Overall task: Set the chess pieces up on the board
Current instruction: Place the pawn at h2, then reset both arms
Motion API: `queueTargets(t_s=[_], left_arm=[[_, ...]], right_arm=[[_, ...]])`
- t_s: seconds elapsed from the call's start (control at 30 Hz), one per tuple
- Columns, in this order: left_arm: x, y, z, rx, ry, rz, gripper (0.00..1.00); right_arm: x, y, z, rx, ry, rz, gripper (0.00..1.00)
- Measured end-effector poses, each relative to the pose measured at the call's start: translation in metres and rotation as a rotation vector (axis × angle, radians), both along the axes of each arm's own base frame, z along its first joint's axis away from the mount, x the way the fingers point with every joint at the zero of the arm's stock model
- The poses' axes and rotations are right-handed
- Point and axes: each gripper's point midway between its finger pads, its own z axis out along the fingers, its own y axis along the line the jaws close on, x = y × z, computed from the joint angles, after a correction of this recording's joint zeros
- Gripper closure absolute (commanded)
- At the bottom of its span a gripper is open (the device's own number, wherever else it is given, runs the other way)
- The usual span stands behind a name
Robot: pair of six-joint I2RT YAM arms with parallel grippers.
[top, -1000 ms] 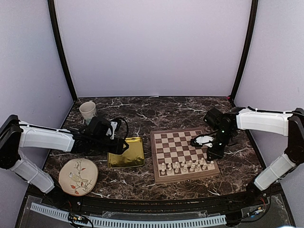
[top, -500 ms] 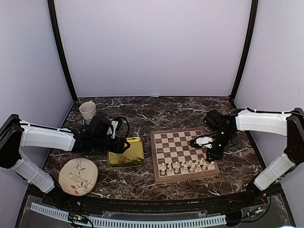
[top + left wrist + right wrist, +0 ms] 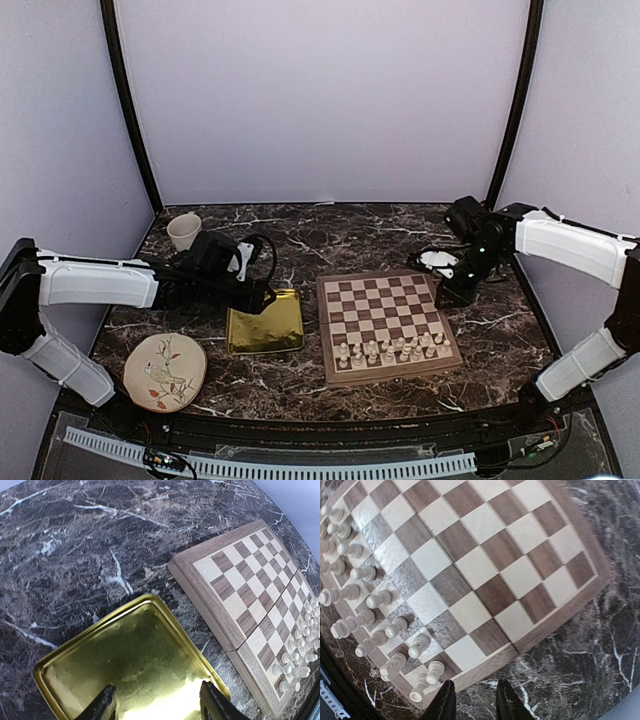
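From above, the chess pieces (image 3: 390, 350) on the board (image 3: 380, 300) are too small for me to tell one kind from another. My left wrist view cuts off the gold tray (image 3: 125, 650) at the bottom and the board at the right, and shows only the tips of my left end effector (image 3: 159, 707). My right wrist view crops the board at top and left, clips some pieces there, and shows just the tips of my right end effector (image 3: 475, 705).

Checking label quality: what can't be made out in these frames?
- Top view: chess pieces too small to tell types or count.
- Left wrist: board cut off at right edge, with some pieces.
- Right wrist: leftmost pieces cut off by left edge.
- Top view: cup contents, too small.
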Motion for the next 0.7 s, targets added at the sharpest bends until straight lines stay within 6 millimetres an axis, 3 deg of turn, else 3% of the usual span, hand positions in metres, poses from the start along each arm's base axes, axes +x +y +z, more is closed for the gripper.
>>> queueTargets(t_s=[0.2,0.4,0.5,0.6,0.7], left_arm=[[0.015,-0.006,0.039,0.045,-0.099,-0.048,0.42],[0.028,-0.002,0.097,0.104,-0.249,-0.066,0.34],[0.032,0.006,0.129,0.122,-0.335,-0.054,0.2],[0.032,0.019,0.162,0.127,-0.422,-0.013,0.04],[0.03,0.036,0.188,0.121,-0.491,0.055,0.01]], right_arm=[[0.035,-0.009,0.044,0.106,-0.162,-0.106,0.6],[0.071,-0.035,0.104,0.237,-0.401,-0.277,0.21],[0.088,-0.058,0.145,0.313,-0.564,-0.391,0.0],[0.094,-0.075,0.172,0.374,-0.667,-0.49,0.01],[0.095,-0.088,0.182,0.417,-0.735,-0.581,0.0]])
